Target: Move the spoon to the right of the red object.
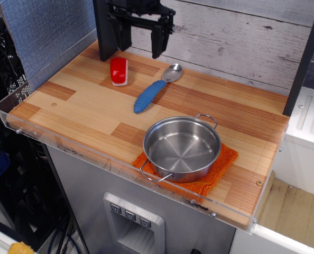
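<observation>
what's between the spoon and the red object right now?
Nothing. In the observation.image view, only bare wooden tabletop separates the red object from the spoon. The open gripper hangs above, behind that gap.

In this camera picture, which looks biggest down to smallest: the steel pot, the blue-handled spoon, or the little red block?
1. Pot, clearly the largest, though nearest the camera.
2. Spoon, about as long as the pot's bowl is wide, but thin.
3. Red block, the smallest.
</observation>
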Robot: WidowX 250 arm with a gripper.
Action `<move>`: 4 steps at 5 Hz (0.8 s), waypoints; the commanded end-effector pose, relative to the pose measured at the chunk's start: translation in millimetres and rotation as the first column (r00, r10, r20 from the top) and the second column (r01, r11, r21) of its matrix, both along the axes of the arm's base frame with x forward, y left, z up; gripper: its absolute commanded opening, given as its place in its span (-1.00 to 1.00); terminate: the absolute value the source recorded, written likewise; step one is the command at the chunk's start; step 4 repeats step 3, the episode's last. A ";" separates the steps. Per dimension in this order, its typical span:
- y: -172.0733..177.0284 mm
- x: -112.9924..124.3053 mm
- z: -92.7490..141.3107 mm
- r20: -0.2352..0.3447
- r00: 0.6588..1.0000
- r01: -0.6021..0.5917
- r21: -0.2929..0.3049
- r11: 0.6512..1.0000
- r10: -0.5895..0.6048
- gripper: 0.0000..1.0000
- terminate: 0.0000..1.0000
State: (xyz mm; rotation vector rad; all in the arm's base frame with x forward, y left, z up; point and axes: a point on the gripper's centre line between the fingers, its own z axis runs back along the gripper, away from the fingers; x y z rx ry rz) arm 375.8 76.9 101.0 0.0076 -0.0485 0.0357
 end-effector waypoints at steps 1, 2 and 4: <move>4.3 -12.3 39.6 0.109 0.994 0.026 0.023 0.999 -0.028 1.00 -1.00; 4.3 -12.3 39.6 0.109 0.994 0.026 0.023 0.999 -0.028 1.00 -1.00; 4.3 -12.3 39.6 0.109 0.994 0.026 0.023 0.999 -0.028 1.00 1.00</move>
